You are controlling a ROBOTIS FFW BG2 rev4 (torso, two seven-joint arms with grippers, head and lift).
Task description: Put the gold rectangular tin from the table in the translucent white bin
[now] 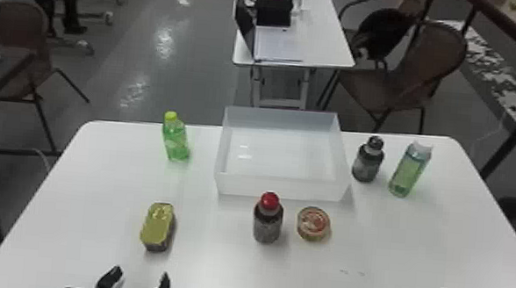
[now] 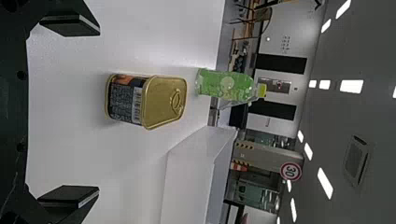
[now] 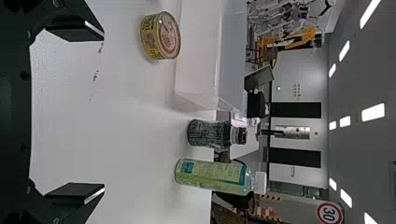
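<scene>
Gaping wide and empty, left jaws sit at the bottom left of the frame, just below the gold tin point(image 1: 157, 226). Tin is lower left on the worktop point(image 1: 217, 261), upright, lid up. Long axis runs mostly up-down in frame, away from the robot, upper end tipped a little right; pull ring point(image 2: 176, 100) at the far end. Likely full, so fairly heavy for its size; stiff metal, won't squash, slick sides could slide. Best hold: long side walls, one finger each side, mid-height, below the lid rim; pinching one end could let it swing. Next call: left jaws forward around it, then lift. Green bottle point(image 1: 176, 139) upright, left of centre, beyond the tin. Bin point(image 1: 282, 188) upper centre, open top, looks empty, up and right of the tin. Red-capped bottle point(image 1: 268, 219) and round can point(image 1: 313, 223) just below the bin. Dark bottle point(image 1: 368, 161), then tall bottle point(image 1: 409, 171), both upright to the right. Right jaws bottom right, apart, nothing between.
</scene>
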